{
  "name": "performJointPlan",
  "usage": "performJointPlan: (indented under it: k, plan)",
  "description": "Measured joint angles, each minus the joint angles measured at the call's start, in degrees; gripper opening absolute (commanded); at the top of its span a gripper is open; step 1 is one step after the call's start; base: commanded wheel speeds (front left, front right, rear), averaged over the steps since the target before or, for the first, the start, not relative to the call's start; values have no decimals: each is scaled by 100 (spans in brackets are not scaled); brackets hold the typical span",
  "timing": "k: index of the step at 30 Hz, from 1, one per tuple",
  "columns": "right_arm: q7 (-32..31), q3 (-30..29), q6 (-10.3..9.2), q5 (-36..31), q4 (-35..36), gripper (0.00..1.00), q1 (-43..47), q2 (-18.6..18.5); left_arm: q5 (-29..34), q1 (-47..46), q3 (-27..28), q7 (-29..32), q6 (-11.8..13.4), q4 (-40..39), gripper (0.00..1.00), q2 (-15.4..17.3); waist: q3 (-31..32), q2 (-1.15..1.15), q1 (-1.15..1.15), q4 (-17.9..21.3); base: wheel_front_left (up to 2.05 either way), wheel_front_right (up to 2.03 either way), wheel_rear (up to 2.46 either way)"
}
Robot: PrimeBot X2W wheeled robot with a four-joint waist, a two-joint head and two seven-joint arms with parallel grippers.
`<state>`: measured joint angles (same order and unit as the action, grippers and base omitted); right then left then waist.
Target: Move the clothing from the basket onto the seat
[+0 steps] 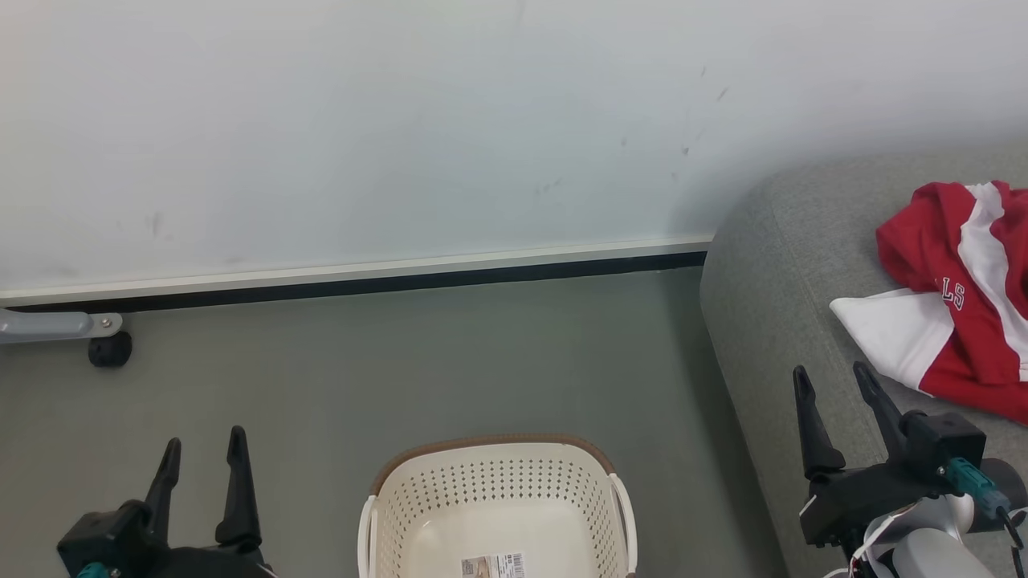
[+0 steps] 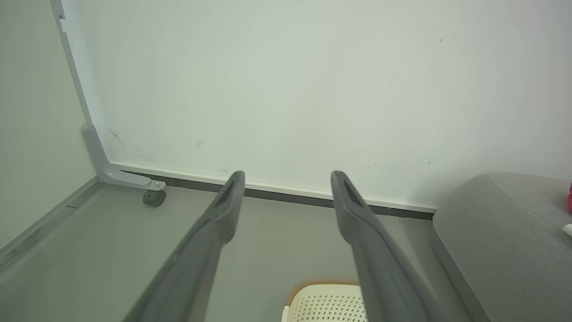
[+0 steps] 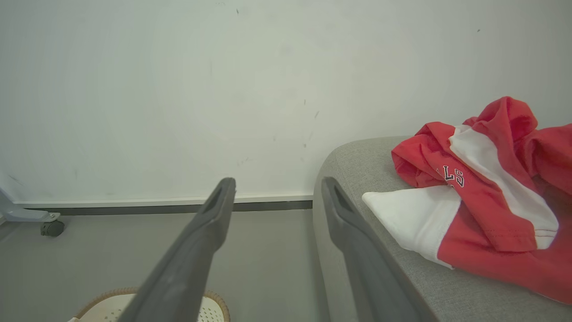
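Observation:
The red and white clothing (image 1: 960,301) lies crumpled on the light-grey seat (image 1: 771,265) at the right; the right wrist view shows the clothing (image 3: 482,201) spread on the seat (image 3: 357,156), lettering "LS" facing up. The cream basket (image 1: 494,502) with a brown rim stands on the floor at bottom centre, holding no fabric, with a paper label on its bottom. My right gripper (image 1: 835,381) is open above the seat's front edge, left of the clothing and apart from it. My left gripper (image 1: 205,445) is open at lower left, over the floor, left of the basket (image 2: 321,302).
A white wall with a dark baseboard (image 1: 361,281) runs behind the grey floor. A grey metal leg with a black castor (image 1: 108,349) stands at the far left by the wall. Open floor lies between the basket and the wall.

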<state>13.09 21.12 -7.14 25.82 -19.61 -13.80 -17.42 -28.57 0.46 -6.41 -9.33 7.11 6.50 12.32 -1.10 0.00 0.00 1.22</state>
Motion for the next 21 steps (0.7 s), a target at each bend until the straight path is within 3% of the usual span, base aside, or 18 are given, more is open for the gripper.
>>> performJointPlan:
  k: [21]
  plan:
    - [-245, -180, 0, -180, 171, 100, 87, 91, 354, 5, 109, 169, 1, 56, 100, -151, 50, 0, 0, 19, 0, 0, 0]
